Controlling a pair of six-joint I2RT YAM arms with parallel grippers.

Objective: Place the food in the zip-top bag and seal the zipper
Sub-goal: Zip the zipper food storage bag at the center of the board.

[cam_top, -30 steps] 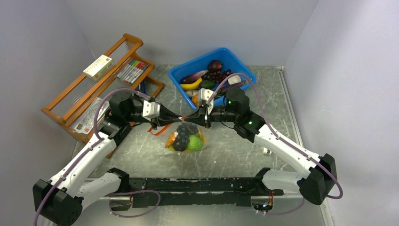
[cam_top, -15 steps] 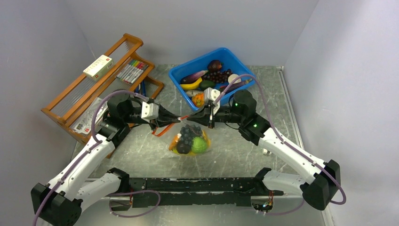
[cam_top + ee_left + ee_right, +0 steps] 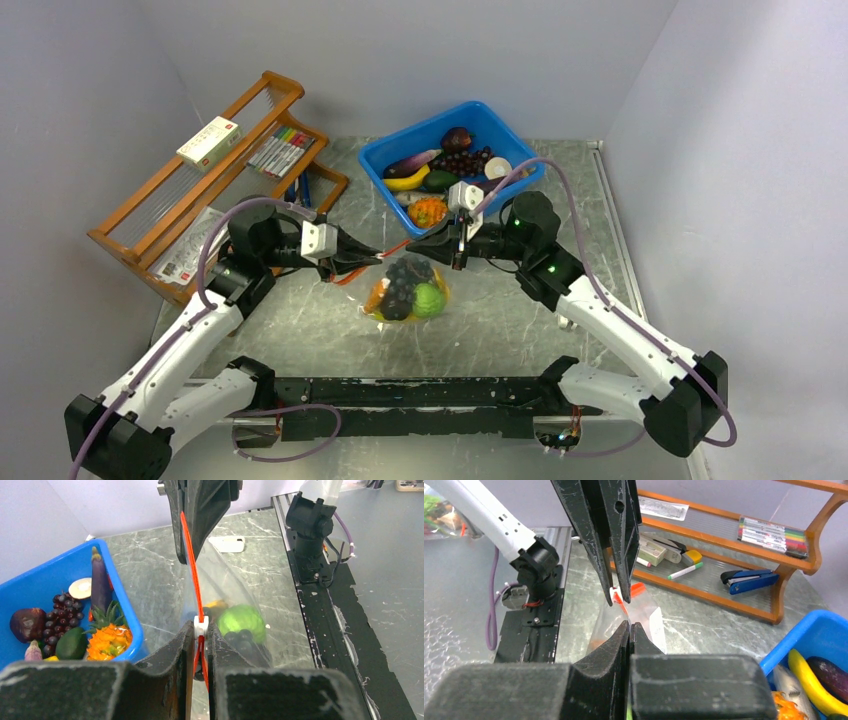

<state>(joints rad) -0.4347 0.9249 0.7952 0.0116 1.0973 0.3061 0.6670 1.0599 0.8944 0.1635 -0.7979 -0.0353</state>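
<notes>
The clear zip-top bag [image 3: 405, 300] hangs just above the table between both arms. Food shows through it: a dark grape cluster [image 3: 400, 278], a bumpy green ball [image 3: 429, 300] and an orange piece [image 3: 376, 297]. Its red-orange zipper [image 3: 397, 247] is stretched taut between the grippers. My left gripper [image 3: 377, 258] is shut on the zipper at its white slider [image 3: 200, 626]. My right gripper [image 3: 418, 243] is shut on the zipper's other end, with the clear bag [image 3: 636, 612] hanging beyond its fingertips. The green ball [image 3: 241, 620] sits low in the bag.
A blue bin [image 3: 524, 152] behind the bag holds more toy food, including a banana, an eggplant and grapes. A wooden rack [image 3: 150, 215] at the left carries markers, a box and a blue stapler [image 3: 749, 577]. A small white piece [image 3: 565, 322] lies by the right arm.
My right gripper has pulled to the right with its end of the zipper. The bag drifted right with it, and more red strip shows between the two grippers.
</notes>
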